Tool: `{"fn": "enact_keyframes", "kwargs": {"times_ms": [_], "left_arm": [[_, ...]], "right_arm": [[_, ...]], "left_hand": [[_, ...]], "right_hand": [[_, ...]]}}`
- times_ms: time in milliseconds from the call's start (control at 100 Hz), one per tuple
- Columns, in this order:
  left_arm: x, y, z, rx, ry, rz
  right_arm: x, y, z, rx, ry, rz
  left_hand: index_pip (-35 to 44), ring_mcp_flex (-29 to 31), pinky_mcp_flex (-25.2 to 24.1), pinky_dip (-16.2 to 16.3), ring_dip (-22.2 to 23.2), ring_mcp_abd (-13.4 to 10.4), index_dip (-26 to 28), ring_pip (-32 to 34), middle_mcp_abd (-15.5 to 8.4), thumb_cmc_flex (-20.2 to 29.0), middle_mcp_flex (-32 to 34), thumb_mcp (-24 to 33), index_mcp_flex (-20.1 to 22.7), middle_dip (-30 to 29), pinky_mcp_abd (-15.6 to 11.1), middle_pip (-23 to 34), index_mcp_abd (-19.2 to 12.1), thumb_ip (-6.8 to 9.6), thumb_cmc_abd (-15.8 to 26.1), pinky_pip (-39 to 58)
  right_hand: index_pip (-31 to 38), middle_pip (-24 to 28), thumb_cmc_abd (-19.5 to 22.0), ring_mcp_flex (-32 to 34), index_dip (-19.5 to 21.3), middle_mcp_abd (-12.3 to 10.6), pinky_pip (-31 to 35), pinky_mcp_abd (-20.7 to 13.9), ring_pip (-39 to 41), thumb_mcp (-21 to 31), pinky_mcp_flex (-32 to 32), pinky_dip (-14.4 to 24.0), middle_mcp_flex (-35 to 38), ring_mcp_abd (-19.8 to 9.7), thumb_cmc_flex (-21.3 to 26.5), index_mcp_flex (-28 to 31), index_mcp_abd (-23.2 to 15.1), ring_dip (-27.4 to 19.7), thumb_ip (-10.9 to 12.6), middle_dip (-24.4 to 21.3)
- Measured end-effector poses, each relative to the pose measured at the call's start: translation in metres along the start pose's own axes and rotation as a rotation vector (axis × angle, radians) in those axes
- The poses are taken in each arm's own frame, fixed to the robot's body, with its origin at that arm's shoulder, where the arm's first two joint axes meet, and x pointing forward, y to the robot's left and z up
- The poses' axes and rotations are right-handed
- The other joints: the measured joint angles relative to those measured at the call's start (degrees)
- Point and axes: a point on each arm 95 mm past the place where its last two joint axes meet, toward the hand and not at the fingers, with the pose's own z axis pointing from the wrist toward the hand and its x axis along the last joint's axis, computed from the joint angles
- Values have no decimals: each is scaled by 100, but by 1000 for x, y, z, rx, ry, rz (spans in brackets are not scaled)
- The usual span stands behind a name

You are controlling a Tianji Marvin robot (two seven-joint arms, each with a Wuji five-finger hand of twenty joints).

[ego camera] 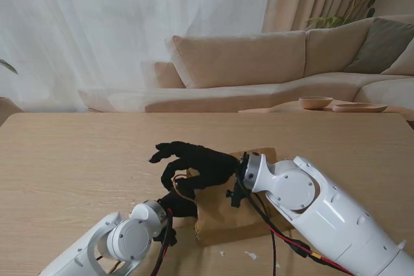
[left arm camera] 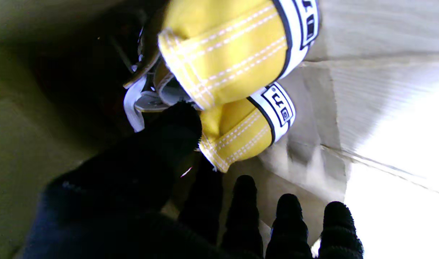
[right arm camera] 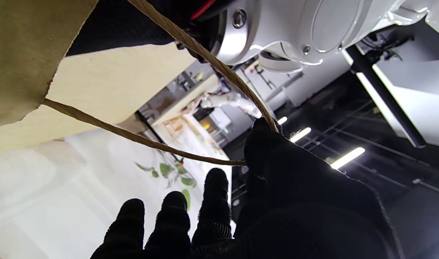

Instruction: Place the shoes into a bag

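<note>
beige sofa, wooden bowl, curtain

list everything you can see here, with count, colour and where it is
paper bag: one, brown, lying on the table between the two arms
bag handle: one twisted cord loop, tan, running from the bag's edge to the right hand's thumb
shoes: two, yellow with white stitching and black and white heel tabs, inside the bag in the left wrist view
table: one, light wood, filling the near half of the stand view
sofa: one, beige, beyond the table
bowl: one, pale wood, far right behind the table
left hand: one, black glove, reaching into the bag's mouth
right hand: one, black glove, fingers spread, handle hooked at its thumb
</note>
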Motion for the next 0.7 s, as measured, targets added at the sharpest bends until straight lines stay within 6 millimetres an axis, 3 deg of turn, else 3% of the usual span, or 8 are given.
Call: {"fn": "enact_keyframes", "kwargs": {"times_ms": [230, 260, 310, 360, 490, 570, 620, 700], "left_arm": [[-14, -14, -27, 19, -5, 63], [-17, -16, -31, 25, -13, 69], [-23, -19, -36, 34, -27, 85], [-29, -21, -40, 44, -37, 106], [-42, -30, -50, 80, -44, 105], [-49, -34, -55, 96, -50, 98], [-51, -37, -60, 104, -46, 100], [-55, -41, -67, 122, -30, 104]], "right_arm": [[-3, -2, -3, -22, -26, 16], [-3, -2, -3, -28, -29, 16], [-4, -2, -3, -38, -35, 19], [-4, -3, -3, -47, -43, 24], [-6, -4, -4, -55, -84, 2], [-7, -4, -5, -56, -111, 1], [-8, -4, -6, -57, -128, 3], [-9, -4, -8, -53, -162, -18]], "left_hand": [[-12, 0, 2, -69, -5, -3, -63, 0, 0, 151, 0, -185, -52, 0, -6, 0, -110, 0, 224, 0], [65, 0, 2, -69, -5, -3, -56, 0, 0, 151, 0, -189, -9, 0, -6, 0, 69, 0, 224, 0], [69, 0, 2, -70, -5, -3, -53, 0, 0, 153, 0, -190, -8, 0, -6, 0, 77, 0, 224, 0], [69, 0, 2, -70, -5, -3, -53, 0, 0, 154, 0, -190, -8, 0, -6, 0, 81, 0, 224, 0], [69, 0, 2, -123, -6, -3, -52, 0, 0, 197, 0, -235, -8, 0, -6, 0, 101, 0, 224, -1], [69, 0, 2, -166, -9, -3, -52, 0, 0, 213, 0, -261, -8, 0, -6, 0, 105, 0, 225, -4], [69, 0, 2, -207, -14, -3, -52, 0, 0, 213, 0, -286, -8, 0, -6, 0, 107, 0, 225, -6], [69, 0, 4, -222, -30, -3, -52, 0, 0, 213, 0, -288, -8, 0, -6, 0, 109, 0, 225, -13]], "right_hand": [[0, 52, 2, 0, 1, 0, 0, 0, 9, 0, 0, 0, 0, 0, -7, -26, -20, 0, 0, 2], [0, 57, 2, 0, 1, 0, 0, 0, 10, 0, 0, 0, 0, 0, -8, -43, -38, 0, 0, 5], [93, 60, 2, 0, -61, 0, 0, 0, 14, 33, 0, 0, 0, 0, -16, -207, -200, 0, -21, 6], [211, 61, 4, 0, -190, 0, 0, 0, 42, 183, -3, 32, 0, 0, -16, -284, -457, 0, -21, 6], [198, -65, -197, 0, -772, 3, 0, 0, 72, 500, -13, 103, 0, 0, -372, -1040, -516, 0, -21, -57], [-489, -357, -200, 0, -1079, 13, 7, 2, 69, 723, -15, 105, 0, 0, -738, -1281, -419, 0, -20, -179], [-1185, -562, -196, 0, -1204, 51, 14, 6, 29, 787, -16, 106, 0, 7, -983, -1393, -214, 0, 273, -247], [-2085, -814, -196, -1, -1319, 83, 21, 12, -3, 790, -16, 113, 0, 15, -1064, -1641, 11, 0, 274, -350]]}}
